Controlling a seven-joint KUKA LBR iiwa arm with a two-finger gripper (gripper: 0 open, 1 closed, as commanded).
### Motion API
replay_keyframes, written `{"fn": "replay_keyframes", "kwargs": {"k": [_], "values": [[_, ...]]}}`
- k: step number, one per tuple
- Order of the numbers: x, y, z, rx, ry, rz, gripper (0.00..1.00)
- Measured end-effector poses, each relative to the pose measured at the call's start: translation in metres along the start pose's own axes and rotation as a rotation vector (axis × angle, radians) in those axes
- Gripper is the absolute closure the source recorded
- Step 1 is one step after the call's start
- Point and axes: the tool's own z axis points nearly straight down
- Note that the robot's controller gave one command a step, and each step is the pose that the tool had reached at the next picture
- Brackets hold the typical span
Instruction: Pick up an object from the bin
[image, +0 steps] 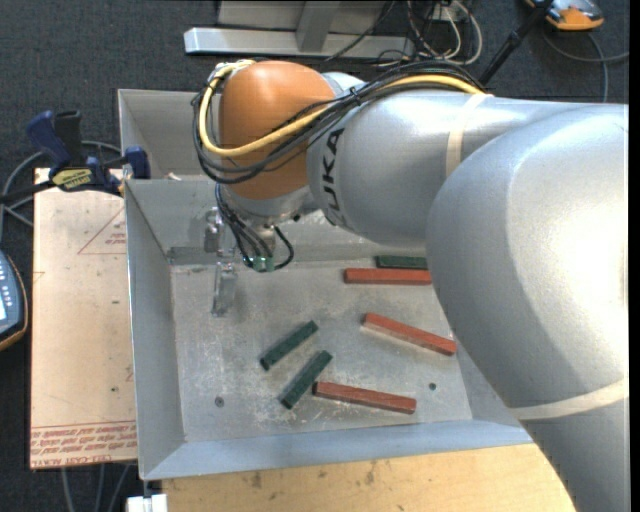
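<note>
- Pincer (222, 292) down low in the back-left part of the bin (152, 330), pointing at bare grey floor close to the left wall.
- Whether the pincer is apart or together, I cannot tell from this angle; it reads as one slim metal shape below the wrist.
- Nearest piece: the upper green bar (289, 344), lying flat on a diagonal, to the front-right of the pincer and clear of it, with open floor between the two.
- Just beside that one, closer to the front wall, sits the lower green bar (306, 379), on nearly the same slant. The two are close, but I can't say whether they touch.
- Its right end comes right up to the front red bar (364, 397), which lies almost level along the front of the floor.
- Mid-floor, the middle red bar (408, 334) slopes down to the right, its far end running up to the edge of the arm (520, 230).
- At the back, the back red bar (388, 276) lies level, and a dark green bar (401, 262) sits tight behind it, partly covered by the arm.
- Big obstruction here: the arm's grey body sweeps in from the right and hides the bin's whole right side.
- Orange cover (265, 125) and looped cables (215, 150) hang over the back wall, blocking the view of the wrist and the top of the pincer.
</note>
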Motion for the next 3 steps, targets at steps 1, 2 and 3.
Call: {"fn": "replay_keyframes", "kwargs": {"k": [1, 2, 3], "values": [[0.075, -0.053, 0.034, 0.003, 0.0, -0.139, 0.0], [0.052, -0.106, 0.083, 0.002, -0.005, -0.258, 0.0], [0.051, -0.102, 0.08, -0.001, -0.009, -0.262, 1.0]]}}
